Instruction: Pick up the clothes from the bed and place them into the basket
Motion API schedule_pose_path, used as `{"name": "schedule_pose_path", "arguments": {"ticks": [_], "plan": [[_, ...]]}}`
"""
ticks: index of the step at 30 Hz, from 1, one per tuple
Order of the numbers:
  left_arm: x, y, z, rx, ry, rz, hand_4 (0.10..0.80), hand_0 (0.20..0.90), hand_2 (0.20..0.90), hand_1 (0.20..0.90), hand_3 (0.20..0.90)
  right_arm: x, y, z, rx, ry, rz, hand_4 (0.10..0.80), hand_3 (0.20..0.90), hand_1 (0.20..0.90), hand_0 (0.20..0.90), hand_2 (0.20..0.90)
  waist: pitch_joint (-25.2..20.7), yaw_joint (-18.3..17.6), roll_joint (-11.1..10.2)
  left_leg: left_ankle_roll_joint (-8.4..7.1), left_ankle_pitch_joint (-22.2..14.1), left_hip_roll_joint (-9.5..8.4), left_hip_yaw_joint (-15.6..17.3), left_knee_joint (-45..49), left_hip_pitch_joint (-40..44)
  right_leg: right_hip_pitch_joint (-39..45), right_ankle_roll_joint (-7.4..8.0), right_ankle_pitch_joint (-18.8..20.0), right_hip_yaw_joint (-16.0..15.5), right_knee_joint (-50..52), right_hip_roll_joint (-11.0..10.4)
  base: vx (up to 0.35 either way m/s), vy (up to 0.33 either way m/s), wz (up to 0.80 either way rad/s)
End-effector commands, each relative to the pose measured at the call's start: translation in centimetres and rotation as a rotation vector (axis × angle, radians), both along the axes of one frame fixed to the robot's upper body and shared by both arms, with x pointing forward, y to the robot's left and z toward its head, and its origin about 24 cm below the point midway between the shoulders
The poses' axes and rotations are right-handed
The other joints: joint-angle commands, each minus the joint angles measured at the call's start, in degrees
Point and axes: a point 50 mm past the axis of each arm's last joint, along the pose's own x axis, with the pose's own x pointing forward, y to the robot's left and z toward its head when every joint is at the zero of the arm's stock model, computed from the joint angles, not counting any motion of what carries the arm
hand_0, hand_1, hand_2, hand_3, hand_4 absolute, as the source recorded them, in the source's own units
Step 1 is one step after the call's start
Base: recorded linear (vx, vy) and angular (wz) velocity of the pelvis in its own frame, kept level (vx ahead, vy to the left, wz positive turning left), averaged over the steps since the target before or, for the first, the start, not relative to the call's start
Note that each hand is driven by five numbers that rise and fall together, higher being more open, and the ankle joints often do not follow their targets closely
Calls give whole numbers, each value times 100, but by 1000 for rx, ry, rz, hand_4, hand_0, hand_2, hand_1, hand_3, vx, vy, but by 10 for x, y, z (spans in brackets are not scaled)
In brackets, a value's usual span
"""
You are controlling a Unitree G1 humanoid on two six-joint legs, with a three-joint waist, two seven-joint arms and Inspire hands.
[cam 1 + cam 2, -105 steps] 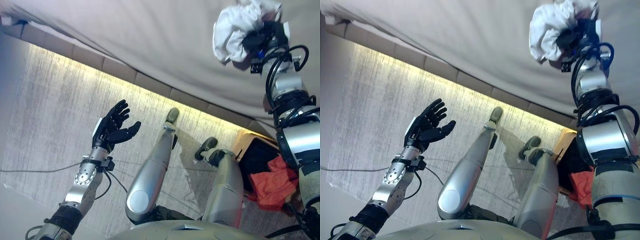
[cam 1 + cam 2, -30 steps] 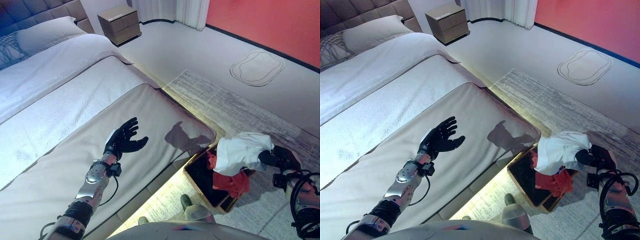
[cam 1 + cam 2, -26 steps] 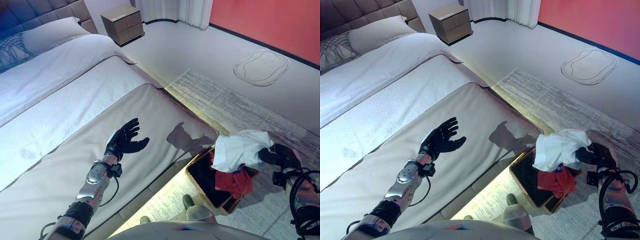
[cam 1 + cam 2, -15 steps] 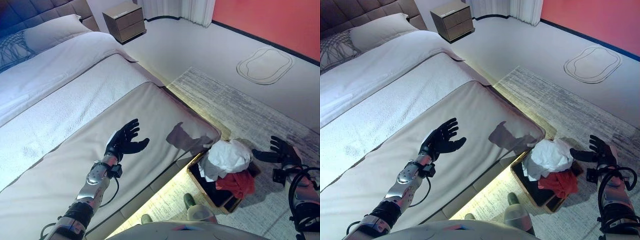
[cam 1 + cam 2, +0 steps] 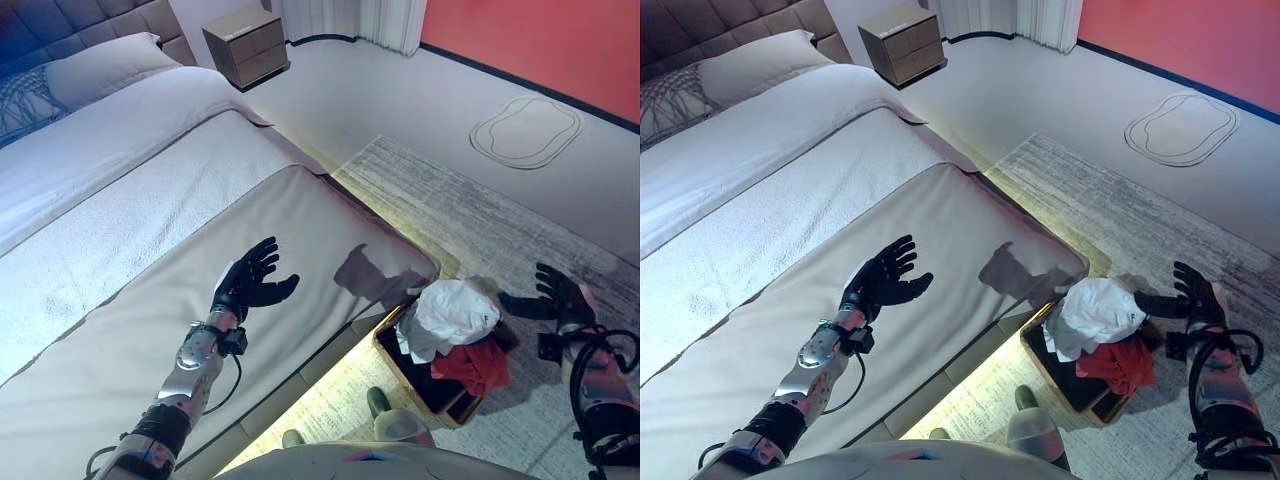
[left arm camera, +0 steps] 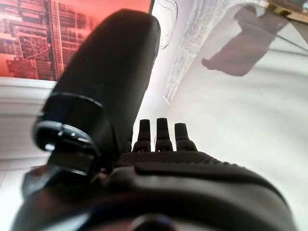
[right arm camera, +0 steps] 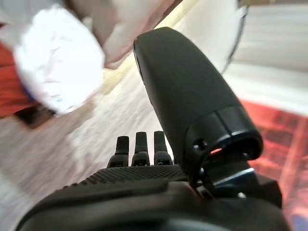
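A crumpled white garment (image 5: 447, 315) lies on top of a red garment (image 5: 472, 366) in the dark wooden basket (image 5: 400, 354) on the floor at the bed's foot; the white garment also shows in the right wrist view (image 7: 57, 77). My right hand (image 5: 556, 297) is open with fingers spread, just right of the basket and apart from the clothes. My left hand (image 5: 250, 285) is open, held above the beige cover of the bed (image 5: 180, 250); its straight fingers (image 6: 157, 132) show in the left wrist view.
A grey rug (image 5: 480, 210) lies under the basket. A wooden nightstand (image 5: 245, 45) stands at the far wall beside the pillows (image 5: 90, 65). A red wall (image 5: 560, 40) runs along the far right.
Since 3.5 s ago the camera has swung round. My right hand carried the white garment over the basket, opened and let it drop onto the red one. The left hand moved up.
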Motion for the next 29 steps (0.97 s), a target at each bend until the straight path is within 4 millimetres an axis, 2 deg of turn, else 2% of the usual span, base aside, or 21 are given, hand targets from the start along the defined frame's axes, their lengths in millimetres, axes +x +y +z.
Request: {"name": "schedule_pose_path", "arguments": {"ticks": [1, 4, 5, 10, 16, 18, 24, 29], "plan": [[17, 11, 20, 8, -159, 86, 800, 900, 900, 900, 900, 37, 33, 47, -59, -318, 156, 800, 900, 900, 900, 900, -246, 165, -307, 67, -825, -8, -539, 399, 123, -232, -42, -197, -141, 466, 113, 49, 50, 11], [14, 4, 17, 47, -185, 103, 800, 900, 900, 900, 900, 36, 65, 35, -86, -337, 206, 800, 900, 900, 900, 900, -244, 269, -351, 78, -742, -48, -750, 256, 91, -188, -41, -185, -180, 381, 105, 35, 34, 27], [14, 3, 17, 52, -187, 109, 800, 900, 900, 900, 900, 35, 69, 33, -75, -335, 211, 800, 900, 900, 900, 900, -243, 284, -357, 84, -729, -57, -791, 234, 80, -182, -42, -188, -195, 376, 104, 13, 26, 36], [8, -9, 4, 112, -150, 127, 800, 900, 900, 900, 900, 28, 107, -6, 40, -206, 274, 800, 900, 900, 900, 900, -245, 586, -446, 104, -647, -140, -1114, 178, -50, -56, -44, -241, -572, 311, -25, 14, 10, 42], [1, -7, -8, 134, -92, 114, 800, 900, 900, 900, 900, 23, 123, -26, 83, -114, 329, 800, 900, 900, 900, 900, -314, 829, -517, 114, -608, -177, -1288, 110, -63, 120, -30, -278, -918, 210, -111, 43, 5, 36], [-4, -1, -14, 128, -62, 121, 800, 900, 900, 900, 900, 21, 134, -31, 91, -90, 365, 800, 900, 900, 900, 900, -349, 969, -553, 119, -574, -188, -1382, 79, -62, 208, -12, -287, -1098, 165, -150, 57, 2, 30], [-16, 9, -25, 74, 14, 147, 800, 900, 900, 900, 900, 21, 153, -33, 113, -75, 444, 800, 900, 900, 900, 900, -336, 1193, -607, 114, -533, -178, -1477, 85, -61, 352, 4, -319, -1358, 142, -201, 39, 1, 16], [-25, 13, -30, 50, 48, 140, 800, 900, 900, 900, 900, 20, 160, -34, 135, -74, 456, 800, 900, 900, 900, 900, -330, 1279, -663, 128, -531, -165, -1488, 71, -11, 450, 19, -311, -1427, 110, -211, 46, -7, 10]]}}
